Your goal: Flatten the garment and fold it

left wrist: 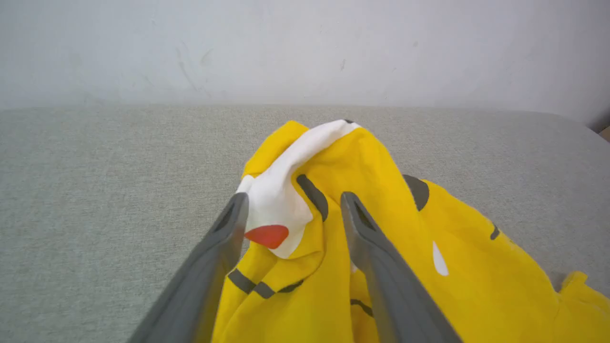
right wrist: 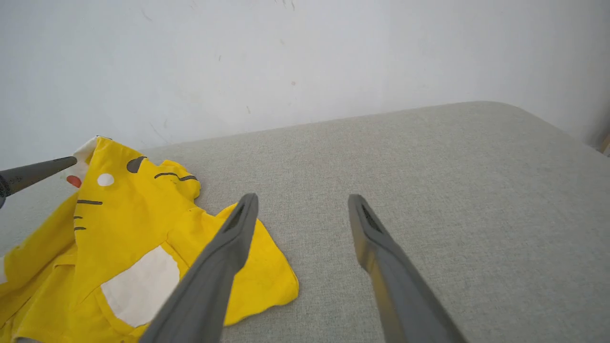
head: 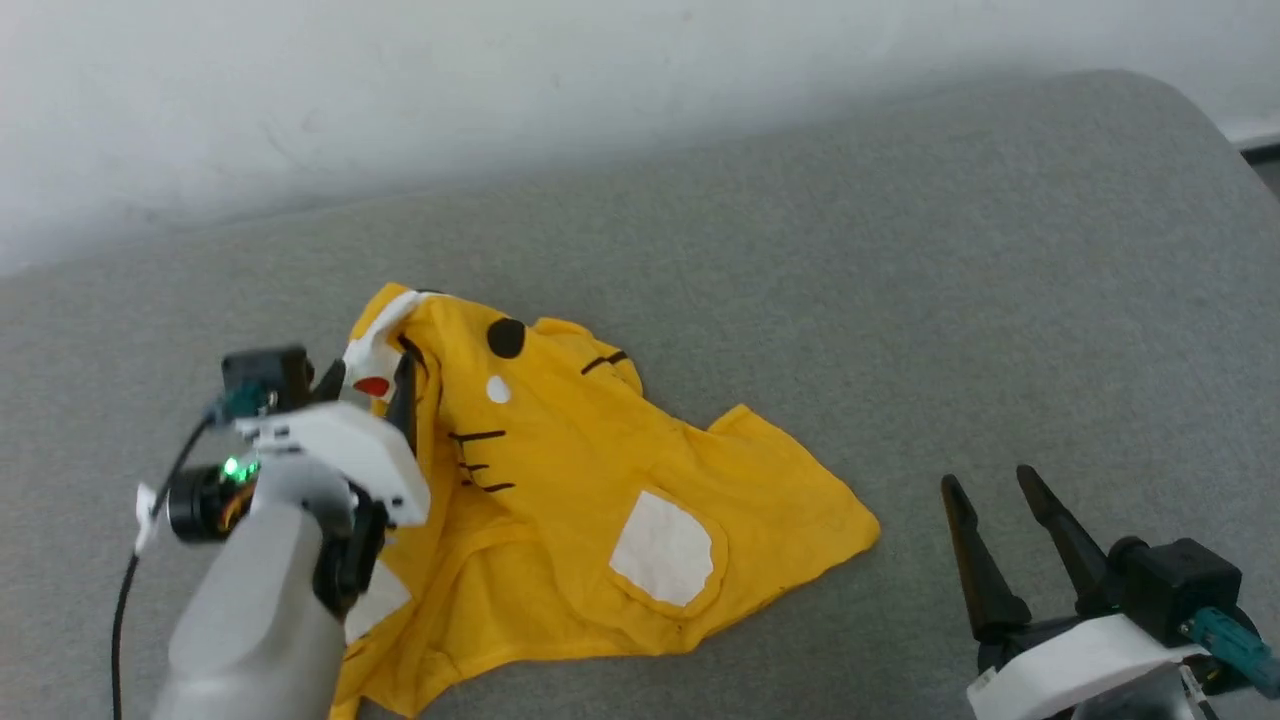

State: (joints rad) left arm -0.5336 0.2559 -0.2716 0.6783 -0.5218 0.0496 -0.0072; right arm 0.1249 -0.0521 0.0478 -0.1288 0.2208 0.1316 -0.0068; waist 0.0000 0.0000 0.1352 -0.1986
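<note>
Plainly the left fingers [left wrist: 214, 257] stand spread astride a raised white-and-yellow fold at the far left of the garment [head: 570, 450], which lies crumpled on the grey worktop [head: 900, 280]. To its right, the right fingers [right wrist: 228, 247] hover spread, holding nothing.

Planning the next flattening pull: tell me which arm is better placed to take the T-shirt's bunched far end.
Left, probably. The left gripper stands open with its fingers either side of the yellow T-shirt's raised white fold. The right gripper is open over bare grey upholstery, apart from the cloth.
</note>
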